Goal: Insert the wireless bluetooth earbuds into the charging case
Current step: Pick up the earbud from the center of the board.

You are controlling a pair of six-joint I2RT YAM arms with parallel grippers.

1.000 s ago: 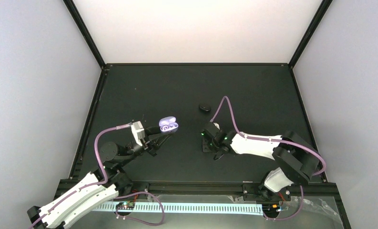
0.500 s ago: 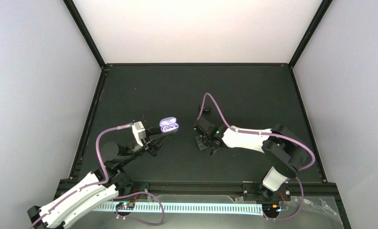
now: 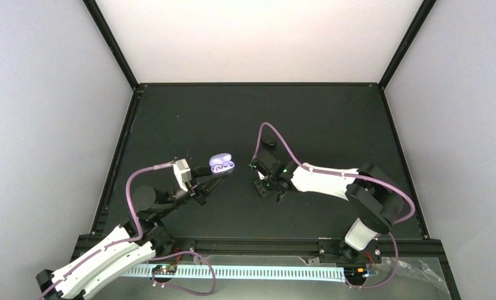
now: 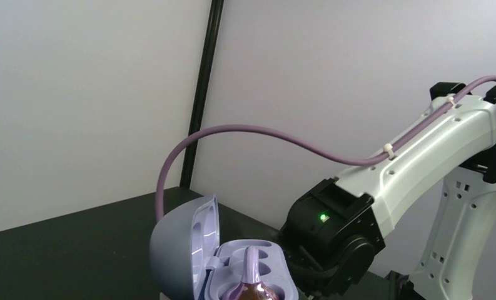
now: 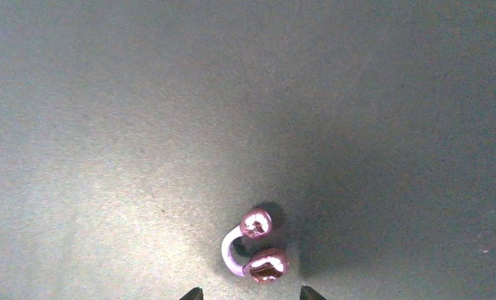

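Earbud [image 5: 265, 265] on the surface [image 5: 107, 125] now lies just ahead of the right jaws, which have swung left and spread open, empty. Charging case [image 3: 221, 164] stays lid-open in the shut left jaws, 1 bud [image 4: 250, 284] apparently seated, so pickup looks next.

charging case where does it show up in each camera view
Top external: charging case left of centre, lid open, at the left gripper's tip.
Left wrist: bottom centre, lid tipped back to the left.
Right wrist: not in it; only one earbud on the table.
Shared landmark: the white right arm, just right of the case in the top and left wrist views.
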